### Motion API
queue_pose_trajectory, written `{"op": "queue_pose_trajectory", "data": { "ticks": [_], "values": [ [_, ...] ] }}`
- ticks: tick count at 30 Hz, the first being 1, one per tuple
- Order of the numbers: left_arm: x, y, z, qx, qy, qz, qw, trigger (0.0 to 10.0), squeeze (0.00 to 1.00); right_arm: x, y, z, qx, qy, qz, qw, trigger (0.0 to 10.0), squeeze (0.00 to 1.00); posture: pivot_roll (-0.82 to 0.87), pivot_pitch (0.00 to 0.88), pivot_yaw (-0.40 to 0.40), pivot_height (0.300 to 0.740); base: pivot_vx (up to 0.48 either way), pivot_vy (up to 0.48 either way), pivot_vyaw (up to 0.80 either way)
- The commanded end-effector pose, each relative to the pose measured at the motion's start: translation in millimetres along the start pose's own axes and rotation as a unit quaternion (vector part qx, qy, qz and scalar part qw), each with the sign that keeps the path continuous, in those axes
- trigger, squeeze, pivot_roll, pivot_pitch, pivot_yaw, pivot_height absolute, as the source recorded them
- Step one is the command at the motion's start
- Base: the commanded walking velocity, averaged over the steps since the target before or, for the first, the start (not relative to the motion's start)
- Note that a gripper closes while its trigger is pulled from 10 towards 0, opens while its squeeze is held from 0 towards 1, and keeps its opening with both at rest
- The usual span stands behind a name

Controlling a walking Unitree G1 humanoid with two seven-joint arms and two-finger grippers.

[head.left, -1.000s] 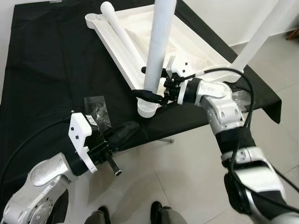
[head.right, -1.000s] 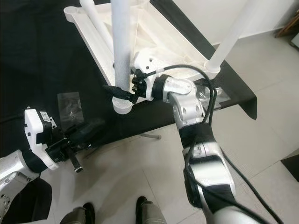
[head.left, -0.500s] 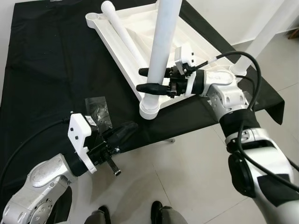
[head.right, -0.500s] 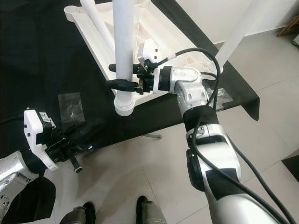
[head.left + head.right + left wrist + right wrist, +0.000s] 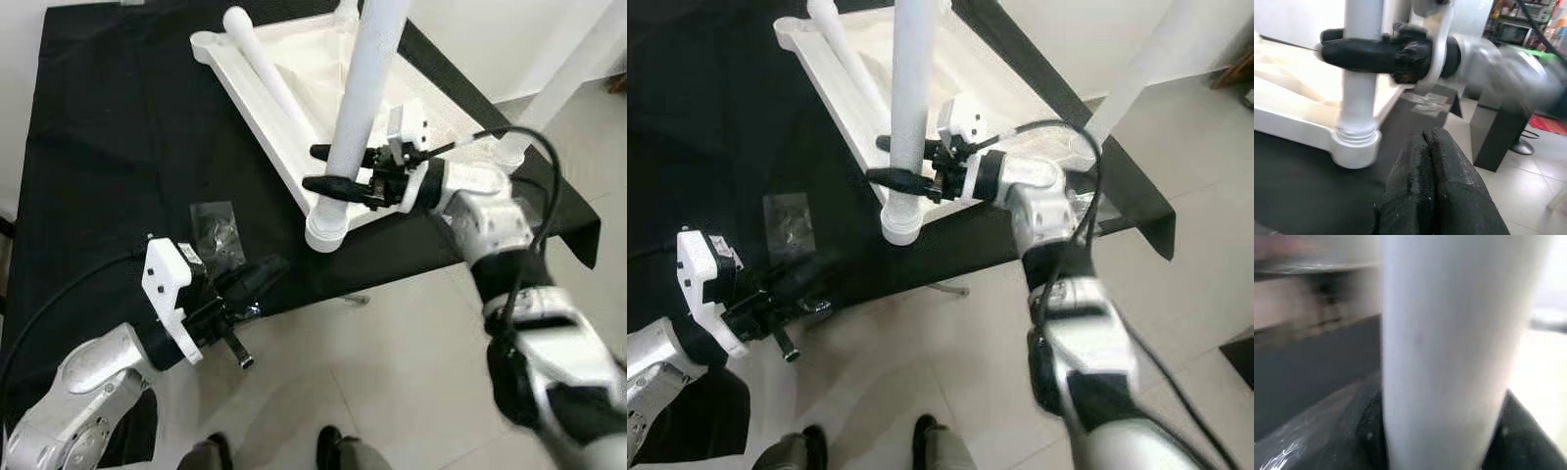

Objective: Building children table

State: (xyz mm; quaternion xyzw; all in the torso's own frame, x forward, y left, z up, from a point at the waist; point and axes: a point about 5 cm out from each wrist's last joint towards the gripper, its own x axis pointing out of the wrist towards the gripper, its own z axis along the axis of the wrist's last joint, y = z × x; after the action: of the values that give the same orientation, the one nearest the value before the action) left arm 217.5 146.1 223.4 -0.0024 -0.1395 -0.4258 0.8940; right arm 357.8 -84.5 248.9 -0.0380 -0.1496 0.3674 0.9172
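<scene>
Two shoes of a person stand on the tiled floor at the nearest point, below the robot's arms. Just above them the left gripper hangs over the near edge of the black cloth that covers the worktop, its two black fingers pressed together with nothing between them. A small clear bag of fittings lies flat on the cloth just beyond that gripper, near the near edge. Farther in, the white tabletop of the children's table lies upside down on the cloth, stretching from the far edge toward the near right corner, where its corner socket reaches the cloth's near edge. One white leg stands upright in that socket, seated at its threaded base. The right gripper reaches in from the right and clasps this leg a little above the socket, one black finger on each side of the tube, closed against it. A second white leg lies flat inside the tabletop along its left rim, its rounded end near the far corner. Another leg rises at an angle from the tabletop's right corner, near the cloth's right edge.
</scene>
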Motion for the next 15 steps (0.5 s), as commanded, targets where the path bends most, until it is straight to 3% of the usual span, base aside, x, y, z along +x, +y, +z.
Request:
{"op": "queue_pose_trajectory", "data": {
  "ticks": [1, 2, 4, 5, 6, 9, 10, 11, 12, 13, 14, 15],
  "values": [
    [-0.6, -3.5, 1.1, 0.001, 0.000, -0.011, 1.000, 10.0, 0.00, -15.2, 6.9, -45.6, 0.005, 0.133, -0.096, 0.986, 0.0, 0.00, 0.06, 0.311, -0.118, 0.740, 0.000, 0.000, 0.00],
    [-0.6, -3.5, 1.1, 0.001, 0.000, -0.011, 1.000, 10.0, 0.00, -15.2, 6.9, -45.6, 0.005, 0.133, -0.096, 0.986, 0.0, 0.00, 0.06, 0.311, -0.118, 0.740, 0.000, 0.000, 0.00],
    [-0.4, -2.2, 1.3, 0.001, 0.001, -0.013, 1.000, 10.0, 0.00, -16.9, 49.7, -52.0, 0.020, 0.129, -0.120, 0.984, 0.0, 0.00, 0.06, 0.305, -0.100, 0.740, 0.000, 0.000, 0.00],
    [-0.4, -2.2, 1.3, 0.001, 0.001, -0.013, 1.000, 10.0, 0.00, -16.9, 49.7, -52.0, 0.020, 0.129, -0.120, 0.984, 0.0, 0.00, 0.06, 0.305, -0.100, 0.740, 0.000, 0.000, 0.00],
    [1.1, -1.9, 1.1, 0.000, -0.001, -0.014, 1.000, 10.0, 0.00, -9.8, 60.4, -51.7, 0.012, 0.122, -0.097, 0.988, 0.0, 0.00, 0.06, 0.295, -0.102, 0.740, 0.000, 0.000, 0.00],
    [4.6, -2.1, 1.0, 0.001, -0.006, -0.017, 1.000, 10.0, 0.00, 6.9, 61.9, -46.8, 0.002, 0.108, -0.073, 0.991, 0.0, 0.00, 0.06, 0.282, -0.114, 0.740, 0.000, 0.000, 0.00],
    [5.4, -2.4, 0.7, 0.002, -0.007, -0.017, 1.000, 10.0, 0.00, 12.1, 58.3, -43.8, -0.003, 0.103, -0.067, 0.992, 1.1, 0.00, 0.06, 0.281, -0.115, 0.740, 0.000, 0.000, 0.00],
    [5.3, -2.7, 0.2, 0.002, -0.007, -0.018, 1.000, 10.0, 0.00, 15.4, 54.9, -41.6, -0.007, 0.101, -0.064, 0.993, 1.1, 0.00, 0.06, 0.281, -0.115, 0.740, 0.000, 0.000, 0.00],
    [4.8, -2.8, -0.3, 0.002, -0.006, -0.017, 1.000, 10.0, 0.00, 17.6, 50.3, -38.8, -0.011, 0.097, -0.065, 0.993, 10.0, 0.00, 0.06, 0.281, -0.115, 0.740, 0.000, 0.000, 0.00],
    [4.5, -2.8, -0.9, 0.002, -0.005, -0.017, 1.000, 10.0, 0.00, 17.8, 48.9, -35.6, -0.011, 0.094, -0.072, 0.993, 10.0, 0.00, 0.06, 0.278, -0.113, 0.740, 0.000, 0.000, 0.00],
    [4.6, -2.4, -1.3, 0.003, -0.005, -0.016, 1.000, 10.0, 0.00, 18.2, 45.0, -29.5, -0.011, 0.089, -0.072, 0.993, 10.0, 0.16, 0.06, 0.276, -0.112, 0.740, 0.000, 0.000, 0.00],
    [4.6, -2.4, -1.3, 0.003, -0.005, -0.016, 1.000, 10.0, 0.00, 18.2, 45.0, -29.5, -0.011, 0.089, -0.072, 0.993, 10.0, 0.16, 0.06, 0.276, -0.112, 0.740, 0.000, 0.000, 0.00]
  ]
}}
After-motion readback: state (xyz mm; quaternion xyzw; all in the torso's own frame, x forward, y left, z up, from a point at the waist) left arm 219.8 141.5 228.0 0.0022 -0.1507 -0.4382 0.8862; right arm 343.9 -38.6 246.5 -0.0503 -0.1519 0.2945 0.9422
